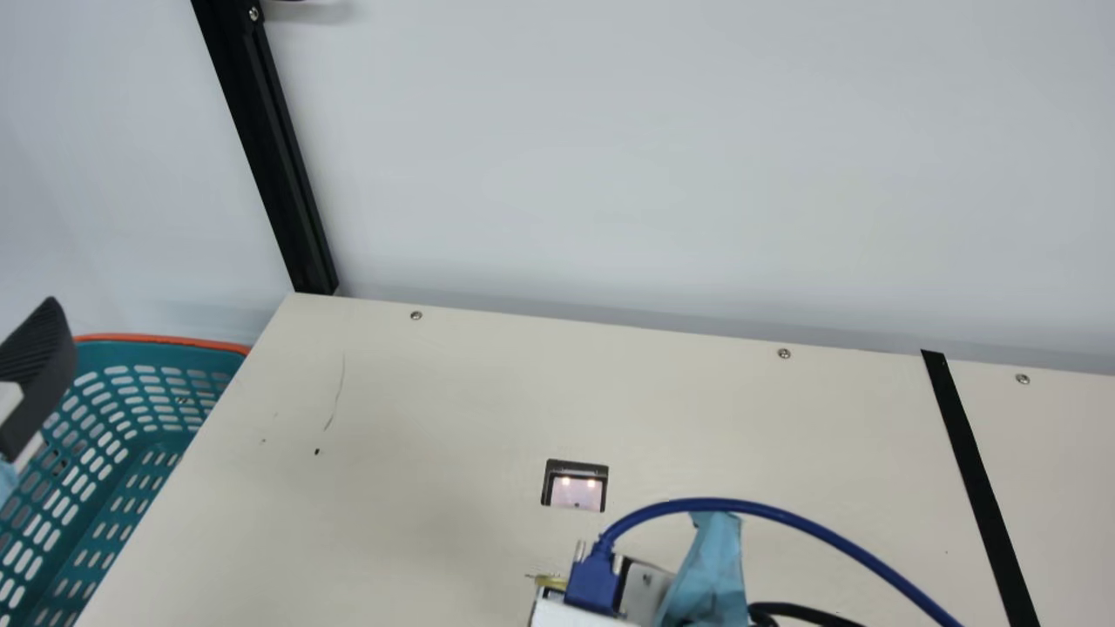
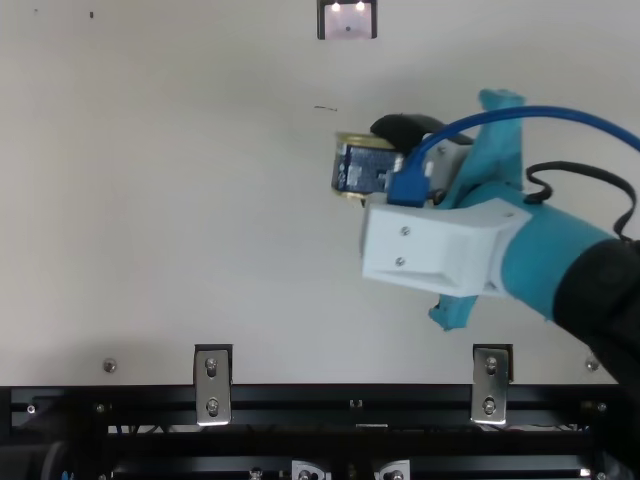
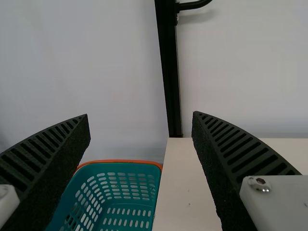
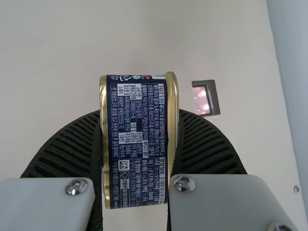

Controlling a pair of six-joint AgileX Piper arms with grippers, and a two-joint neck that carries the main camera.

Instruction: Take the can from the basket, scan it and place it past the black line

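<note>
My right gripper (image 4: 139, 112) pinches the can (image 4: 138, 154) endwise (left gripper (image 3: 140, 114) spread wide), so a hasty wrist turn could work it loose.

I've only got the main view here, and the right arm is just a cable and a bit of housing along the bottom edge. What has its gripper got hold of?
Observer: The can. In the right wrist view the right gripper is closed on the can, one ribbed finger against each gold-rimmed end.

Operator: Good. Is the can over the scanner window yet?

Observer: No. The top view shows it on the robot's side of the scanner window, with bare table visible between the two.
</note>
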